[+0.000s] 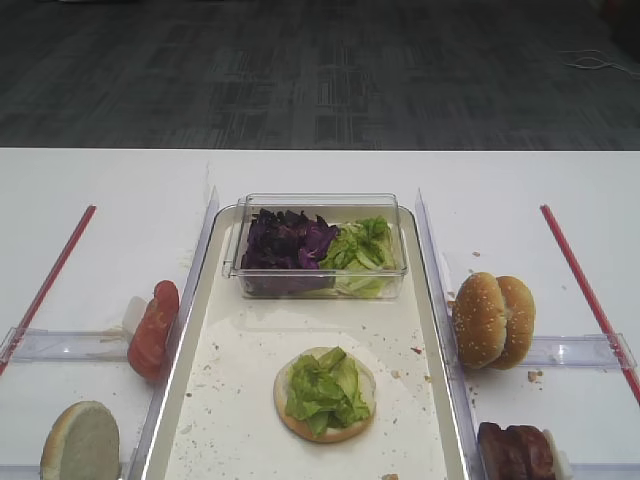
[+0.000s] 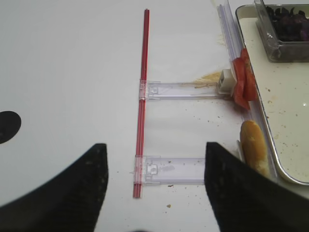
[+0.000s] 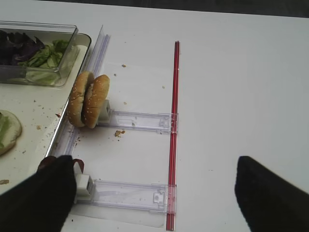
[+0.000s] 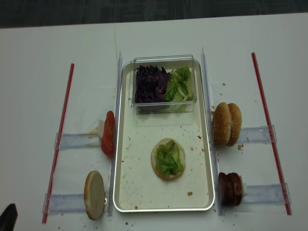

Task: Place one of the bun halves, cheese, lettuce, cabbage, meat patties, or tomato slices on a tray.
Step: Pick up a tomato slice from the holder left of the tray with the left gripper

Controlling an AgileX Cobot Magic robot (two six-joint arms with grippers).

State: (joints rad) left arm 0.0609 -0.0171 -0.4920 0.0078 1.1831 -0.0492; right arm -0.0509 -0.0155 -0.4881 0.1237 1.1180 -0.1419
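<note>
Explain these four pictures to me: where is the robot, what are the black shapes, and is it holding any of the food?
Two pictures look down on a white table. The other two come from cameras on the robot's arms; the black shapes are its open left gripper and open right gripper, both holding nothing. The long silvery metal tray holds a clear plastic box of purple cabbage and green lettuce, plus a bun half topped with lettuce. Beside the tray stand red tomato slices, sesame bun halves and brown meat patties.
</note>
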